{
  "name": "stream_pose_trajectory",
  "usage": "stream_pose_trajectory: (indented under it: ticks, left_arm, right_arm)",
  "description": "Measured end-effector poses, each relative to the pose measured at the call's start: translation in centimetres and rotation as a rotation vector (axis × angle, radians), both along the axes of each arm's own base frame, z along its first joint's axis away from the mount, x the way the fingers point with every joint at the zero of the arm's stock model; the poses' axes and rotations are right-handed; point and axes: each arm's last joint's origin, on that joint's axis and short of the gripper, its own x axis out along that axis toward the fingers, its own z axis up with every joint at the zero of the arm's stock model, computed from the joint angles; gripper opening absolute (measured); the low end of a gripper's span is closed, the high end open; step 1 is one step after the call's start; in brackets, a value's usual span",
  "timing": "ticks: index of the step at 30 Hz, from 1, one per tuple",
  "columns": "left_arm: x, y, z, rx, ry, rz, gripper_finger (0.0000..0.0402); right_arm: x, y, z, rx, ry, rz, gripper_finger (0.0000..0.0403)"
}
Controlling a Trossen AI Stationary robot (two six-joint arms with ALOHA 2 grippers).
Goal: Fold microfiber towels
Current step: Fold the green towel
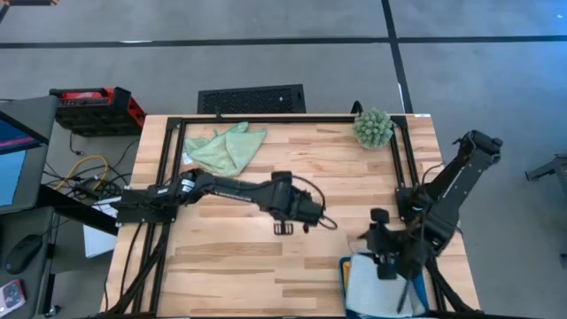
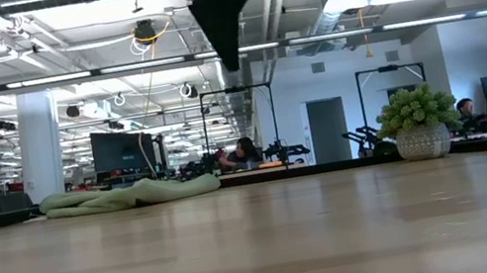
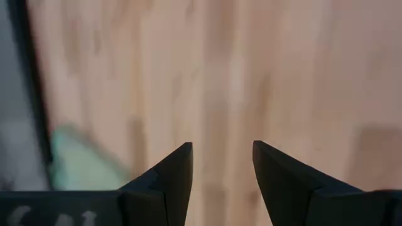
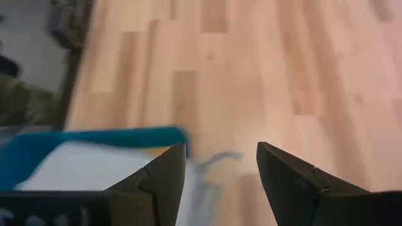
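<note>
You see one crumpled light green microfiber towel (image 1: 225, 148) | left gripper (image 1: 283, 228), right gripper (image 1: 387, 266): both parted, empty | pale wooden slat table (image 1: 239, 257), open workshop.

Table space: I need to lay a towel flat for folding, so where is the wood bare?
Bare wood runs along the front left, below the left end effector, and between the light green towel and the plant. The front right is crowded: the right end effector hangs over the teal tray.
</note>
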Motion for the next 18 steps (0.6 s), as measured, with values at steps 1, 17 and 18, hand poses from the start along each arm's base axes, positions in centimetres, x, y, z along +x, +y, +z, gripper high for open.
stream_pose_trajectory:
  ticks: [1,17,18]
  left_arm:
    - [0.2,0.6,0.0,0.013,-0.012,0.011,0.0158]
    - [-1.9,11.9,1.7,-0.038,0.043,0.141,0.0158]
    - [-2.6,12.8,1.7,-0.04,0.063,0.165,0.0158]
  right_arm:
    - [0.3,-0.4,0.0,-0.015,0.004,-0.008,0.0218]
    - [4.3,-5.8,-0.1,-0.158,0.016,-0.21,0.0218]
    - [4.4,-6.1,-0.1,-0.164,0.014,-0.226,0.0218]
